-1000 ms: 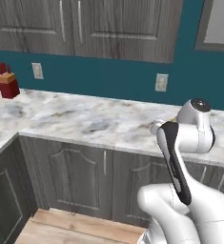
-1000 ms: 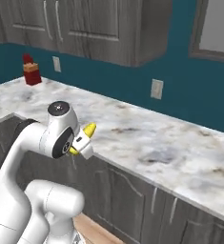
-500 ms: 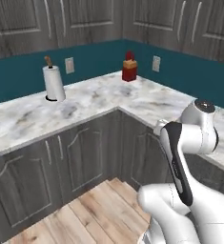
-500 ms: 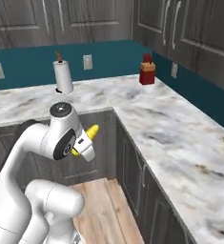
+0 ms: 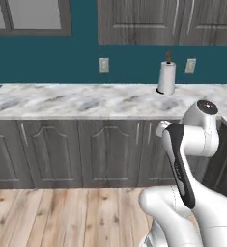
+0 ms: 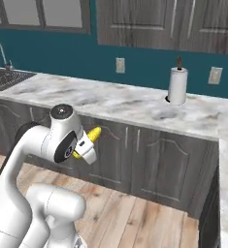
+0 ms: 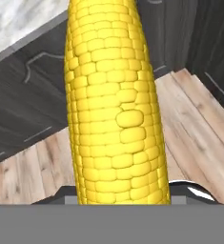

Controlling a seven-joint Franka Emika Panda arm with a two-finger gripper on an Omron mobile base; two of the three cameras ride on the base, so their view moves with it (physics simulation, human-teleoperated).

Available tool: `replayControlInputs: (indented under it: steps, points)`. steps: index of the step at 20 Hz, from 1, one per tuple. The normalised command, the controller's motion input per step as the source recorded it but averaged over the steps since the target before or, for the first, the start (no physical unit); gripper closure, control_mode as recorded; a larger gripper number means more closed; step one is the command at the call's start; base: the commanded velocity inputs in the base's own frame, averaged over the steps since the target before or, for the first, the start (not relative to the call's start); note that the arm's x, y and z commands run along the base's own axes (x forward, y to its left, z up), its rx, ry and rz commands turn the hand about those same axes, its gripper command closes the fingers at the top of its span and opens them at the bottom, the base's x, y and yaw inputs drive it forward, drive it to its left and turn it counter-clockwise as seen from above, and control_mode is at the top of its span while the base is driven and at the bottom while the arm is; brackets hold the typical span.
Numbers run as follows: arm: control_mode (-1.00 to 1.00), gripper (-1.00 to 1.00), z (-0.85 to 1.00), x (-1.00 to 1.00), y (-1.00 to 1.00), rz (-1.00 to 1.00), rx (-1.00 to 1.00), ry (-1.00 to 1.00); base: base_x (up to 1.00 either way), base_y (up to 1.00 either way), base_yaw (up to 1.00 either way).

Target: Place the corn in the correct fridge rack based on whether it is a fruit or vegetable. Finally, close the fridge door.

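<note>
The corn (image 7: 116, 105) is a yellow cob that runs up the middle of the hand view, close to the camera. In the right base view the corn (image 6: 92, 135) sticks out of my gripper (image 6: 85, 144), which is shut on it and held close to the arm's upper joint at about counter height. The cob's tip points toward the grey cabinets below the counter. The fridge rack and the fridge door are out of view.
A marble counter (image 5: 62, 99) runs along the teal wall over grey cabinets (image 5: 105, 152). A paper towel roll (image 6: 177, 85) stands on it near the right corner. A sink (image 6: 8, 77) sits at the far left. Wooden floor (image 5: 62, 217) lies in front.
The whole scene has shifted in both base views, so the base has turned along the counter. The corn stays in the shut gripper, in the same pose against the arm.
</note>
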Motion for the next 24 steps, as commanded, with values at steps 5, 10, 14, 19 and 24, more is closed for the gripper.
replayControlInputs:
  steps: [5, 10, 14, 19, 24]
  points:
    - [1.00, 1.00, 0.00, 0.00, 0.00, 0.00, 0.00, 0.00, 0.00, 0.00, 1.00]
    - [1.00, 1.00, 0.00, 0.00, 0.00, 0.00, 0.00, 0.00, 0.00, 0.00, 1.00]
    - [1.00, 1.00, 0.00, 0.00, 0.00, 0.00, 0.00, 0.00, 0.00, 0.00, 1.00]
    - [1.00, 1.00, 0.00, 0.00, 0.00, 0.00, 0.00, 0.00, 0.00, 0.00, 1.00]
    - [1.00, 1.00, 0.00, 0.00, 0.00, 0.00, 0.00, 0.00, 0.00, 0.00, 1.00]
